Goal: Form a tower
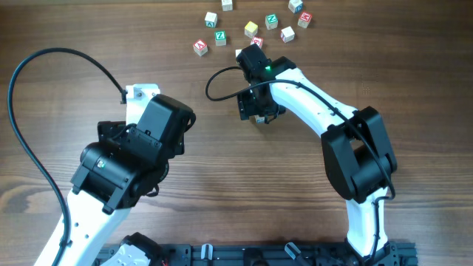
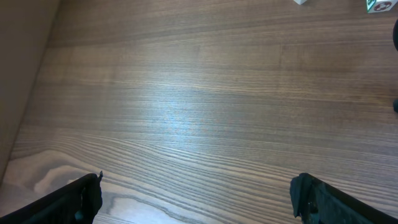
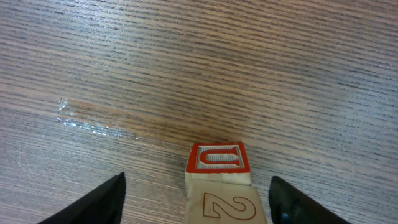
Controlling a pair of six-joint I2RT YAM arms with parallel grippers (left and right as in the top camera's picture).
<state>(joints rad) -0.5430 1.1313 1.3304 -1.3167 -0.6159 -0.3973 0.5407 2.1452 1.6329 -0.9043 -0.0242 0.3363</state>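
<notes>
Overhead: about ten loose cubes (image 1: 251, 29) lie scattered at the far side of the table (image 1: 222, 185). Left wrist: the left gripper (image 2: 198, 183) gapes wide above the wood, holding nothing. Right wrist: the right gripper (image 3: 198, 183) stands parted astride the tower (image 3: 225, 204), touching neither side. One red-edged U cube (image 3: 217, 158) sits at the tower's base.

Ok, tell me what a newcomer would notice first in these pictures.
Two lettered blocks sit mid-table: a red-framed U block and a pale block marked 2 on top of it, with the right arm's jaws standing open on either side. On the far side of the table lies a scatter of loose blocks. The left arm sits folded, its jaws wide over bare wood.
</notes>
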